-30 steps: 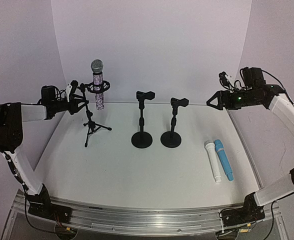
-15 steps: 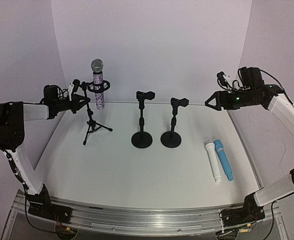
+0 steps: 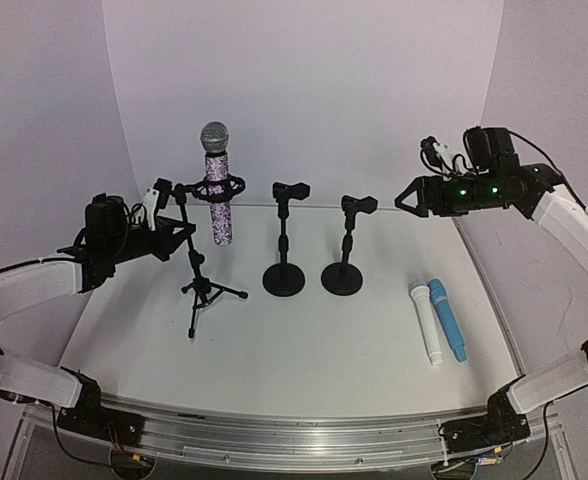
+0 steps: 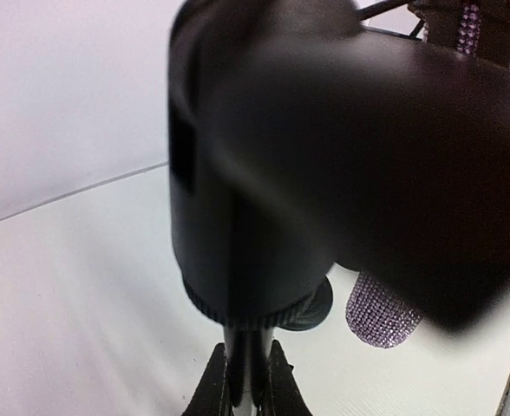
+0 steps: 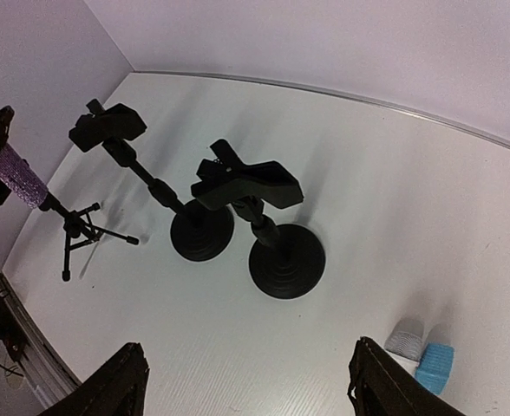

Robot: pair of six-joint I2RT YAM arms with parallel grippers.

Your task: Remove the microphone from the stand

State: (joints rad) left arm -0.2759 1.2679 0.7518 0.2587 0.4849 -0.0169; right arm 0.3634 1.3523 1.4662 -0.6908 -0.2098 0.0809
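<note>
The microphone [image 3: 217, 195], covered in purple glitter, is seen upright in the ring clip at the top of the stand [image 3: 196, 265], head up. The left gripper [image 3: 179, 232] is closed tight on the stand's thin pole below the clip, reached from the left side. Whether the tripod feet rest on the table [image 3: 304, 360] cannot be told. The stand is placed left of centre, clear of the left wall, and bare tabletop is left in front of it down to the near edge. Two round-base stands [image 3: 283, 278] are set just to its right, their clips empty. The right gripper [image 3: 402, 197] is held high over the far right of the table, jaws spread wide and nothing between them. A white microphone [image 3: 425, 322] and a blue microphone [image 3: 448, 318] are laid side by side, touching, near the right edge.
</note>
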